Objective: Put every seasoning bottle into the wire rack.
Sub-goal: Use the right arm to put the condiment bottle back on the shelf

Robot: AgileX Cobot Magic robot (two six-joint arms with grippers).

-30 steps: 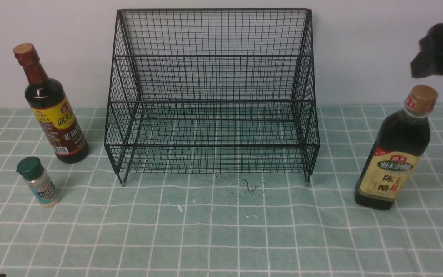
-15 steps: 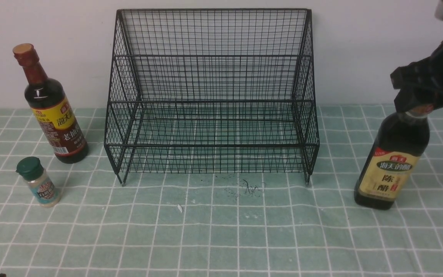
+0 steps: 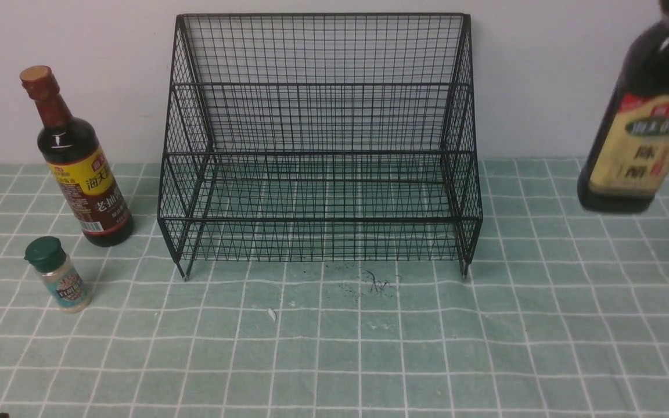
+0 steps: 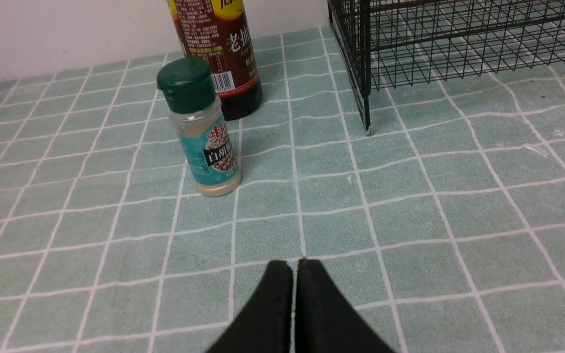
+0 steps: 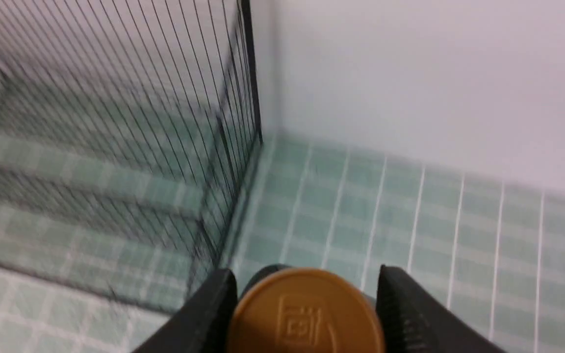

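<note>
My right end effector (image 5: 307, 277) is clamped on the tan-capped bottle (image 3: 639, 139), with one finger on each side of its round tan cap, as my right wrist view shows from above. In the front view that bottle hangs in the air at the far right. Its base is clear of the worktop (image 3: 334, 360), and it is well to the right of the wire rack (image 3: 323, 145). Its beige label faces forward and its outline is blurred. The top of the bottle runs out past the upper edge of that view, so the grip itself shows only from the wrist

My left end effector (image 4: 295, 264) is clenched, fingertips pressed together with nothing between them, held over the checked worktop on my own side. Ahead of it the green-capped shaker (image 3: 58, 276) stands upright on the worktop. Just behind the shaker stands the red-necked bottle (image 3: 82, 174), also upright, near the rack's left side but not touching it. The rack stands on its short legs close before the pale wall (image 3: 543, 87)
</note>
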